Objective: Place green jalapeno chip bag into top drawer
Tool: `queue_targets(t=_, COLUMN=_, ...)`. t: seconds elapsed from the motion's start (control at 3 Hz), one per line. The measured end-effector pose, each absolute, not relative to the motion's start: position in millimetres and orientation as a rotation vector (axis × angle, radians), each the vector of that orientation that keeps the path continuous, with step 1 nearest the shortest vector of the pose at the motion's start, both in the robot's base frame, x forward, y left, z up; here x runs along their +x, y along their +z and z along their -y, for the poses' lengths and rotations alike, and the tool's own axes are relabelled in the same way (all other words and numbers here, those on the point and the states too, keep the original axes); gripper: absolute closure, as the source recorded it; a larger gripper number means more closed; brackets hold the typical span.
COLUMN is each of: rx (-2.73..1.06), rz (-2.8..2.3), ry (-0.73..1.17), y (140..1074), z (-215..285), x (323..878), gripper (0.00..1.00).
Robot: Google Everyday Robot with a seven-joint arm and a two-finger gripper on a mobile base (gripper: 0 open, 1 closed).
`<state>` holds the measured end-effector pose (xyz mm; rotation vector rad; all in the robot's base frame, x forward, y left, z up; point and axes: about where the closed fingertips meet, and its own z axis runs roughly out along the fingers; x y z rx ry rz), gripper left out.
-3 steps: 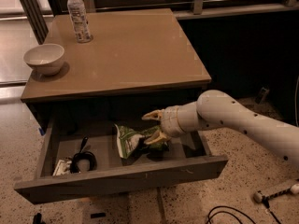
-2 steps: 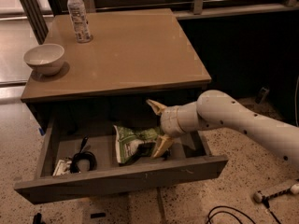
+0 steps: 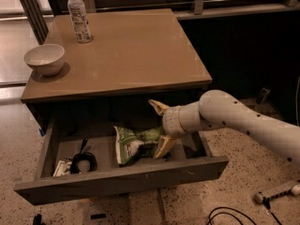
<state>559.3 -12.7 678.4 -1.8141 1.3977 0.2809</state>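
The green jalapeno chip bag (image 3: 135, 142) lies crumpled and flat on the grey floor of the open top drawer (image 3: 122, 178), near its middle. My gripper (image 3: 161, 127) is inside the drawer at the bag's right end. Its two tan fingers are spread wide, one (image 3: 158, 107) up under the table edge and one (image 3: 164, 146) down against the bag's right edge. The gripper is open and holds nothing. The white arm (image 3: 243, 121) reaches in from the right.
A black cable coil (image 3: 83, 162) and a small packet (image 3: 60, 168) lie at the drawer's left end. On the table top (image 3: 140, 50) stand a clear plastic bottle (image 3: 78, 15) and a white bowl (image 3: 44, 58). Cables lie on the speckled floor at lower right (image 3: 276, 196).
The fingers have spread apart and let go of the bag. The bag has settled lower onto the drawer floor. The arm has barely moved.
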Motion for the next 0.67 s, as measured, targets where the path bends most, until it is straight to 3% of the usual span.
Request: queue_targets(t=0.67, rx=-1.811, rz=-1.435, ry=0.199, y=687.9, z=37.4, x=560.4, gripper=0.00)
